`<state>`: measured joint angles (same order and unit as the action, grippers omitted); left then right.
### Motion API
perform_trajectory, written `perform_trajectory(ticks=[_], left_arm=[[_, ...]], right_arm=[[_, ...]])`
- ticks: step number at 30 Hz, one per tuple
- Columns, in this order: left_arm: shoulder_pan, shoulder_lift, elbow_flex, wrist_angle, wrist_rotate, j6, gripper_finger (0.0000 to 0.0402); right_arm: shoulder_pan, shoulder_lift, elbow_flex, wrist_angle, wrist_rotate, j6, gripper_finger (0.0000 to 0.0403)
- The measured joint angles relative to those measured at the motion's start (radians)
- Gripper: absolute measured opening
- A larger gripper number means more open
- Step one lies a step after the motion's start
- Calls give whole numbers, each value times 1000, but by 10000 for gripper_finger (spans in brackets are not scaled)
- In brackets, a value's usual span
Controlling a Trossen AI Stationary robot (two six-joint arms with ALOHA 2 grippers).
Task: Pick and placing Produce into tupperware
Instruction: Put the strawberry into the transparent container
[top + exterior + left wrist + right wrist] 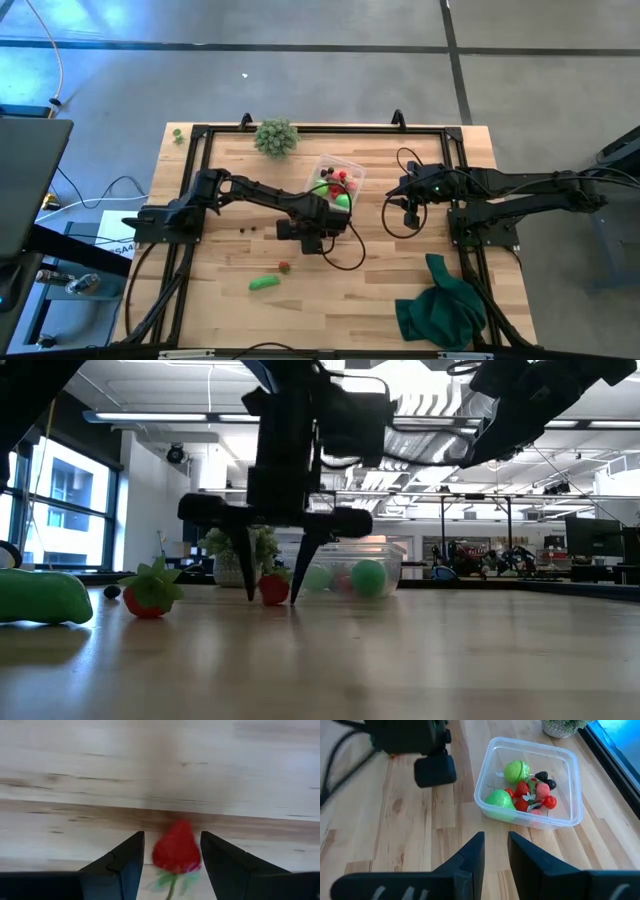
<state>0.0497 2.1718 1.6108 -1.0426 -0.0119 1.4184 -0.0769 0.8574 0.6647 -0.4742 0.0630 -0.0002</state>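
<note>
A red strawberry (176, 852) with a green stalk lies on the wooden table (400, 290). My left gripper (172, 835) points down over it, open, one finger on each side, its fingertips low at the table top (272, 598). The clear tupperware (560, 785) stands just beyond; it holds green round pieces, red berries and two dark ones. On the table lie a second strawberry (148, 595), a green oblong piece (264, 283) and two dark berries (251, 230). My right gripper (496, 836) hangs open a little, empty, above the table to the tupperware's right. My left gripper comes from above with a finger (125, 865) standing a little clear of the strawberry on one side. The other finger (225, 865) stands right at the berry's side (197, 851); whether it touches I cannot tell. The berry lies on the table.
A spiky pale-green plant in a pot sits at the far edge behind the tupperware. A dark green cloth (440, 308) lies crumpled at the near right corner. Black cables loop beside both grippers. Bare wood shows along the near edge.
</note>
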Motion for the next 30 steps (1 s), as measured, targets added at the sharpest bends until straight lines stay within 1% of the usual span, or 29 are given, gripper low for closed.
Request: perform_trajectory(ticks=[9, 13, 19, 30], left_arm=[[37, 6, -2, -4, -8, -11, 184], [38, 6, -2, -4, -9, -19, 184], [29, 6, -2, -4, 55, -36, 184], [29, 6, -2, 25, 56, -65, 182]], right_arm=[[0, 0, 0, 0, 0, 0, 75], [0, 0, 0, 0, 1, 0, 75], [0, 0, 0, 1, 1, 0, 75], [0, 0, 0, 0, 4, 0, 75]])
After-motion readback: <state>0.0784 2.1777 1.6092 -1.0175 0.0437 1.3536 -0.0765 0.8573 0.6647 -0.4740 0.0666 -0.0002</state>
